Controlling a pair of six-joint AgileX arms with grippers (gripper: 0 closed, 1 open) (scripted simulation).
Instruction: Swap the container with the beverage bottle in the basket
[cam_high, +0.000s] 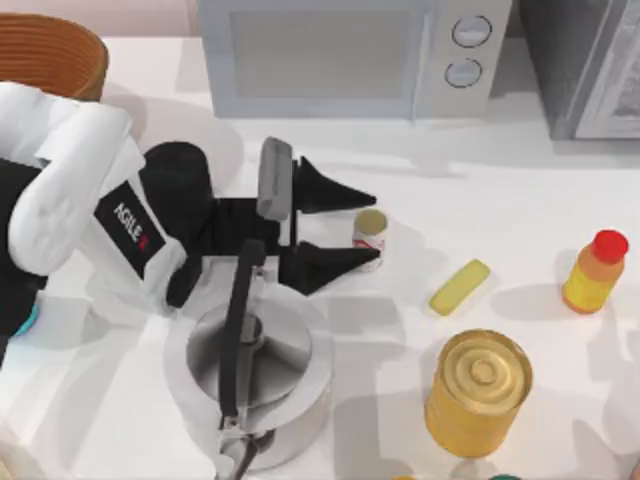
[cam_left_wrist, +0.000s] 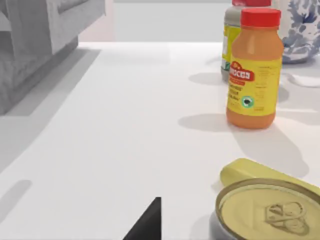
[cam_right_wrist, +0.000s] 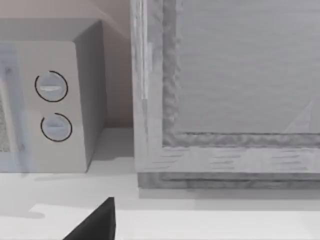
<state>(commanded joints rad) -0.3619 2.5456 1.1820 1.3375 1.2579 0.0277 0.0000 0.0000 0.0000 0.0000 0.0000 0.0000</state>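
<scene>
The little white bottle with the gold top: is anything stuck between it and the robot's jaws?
No. In the top view the left gripper has its jaws open on either side of the beverage bottle, with only bare table between them. The yellow bar and big yellow can sit off to the side.

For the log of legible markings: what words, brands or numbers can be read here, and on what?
"AGILE" with a red mark after it: on the left arm, white letters on a black panel.
Red brand word on the orange bottle: blurred, cannot be read for sure; the small print beneath is too small.
Red print on the small white bottle at the left hand: too small to read.
</scene>
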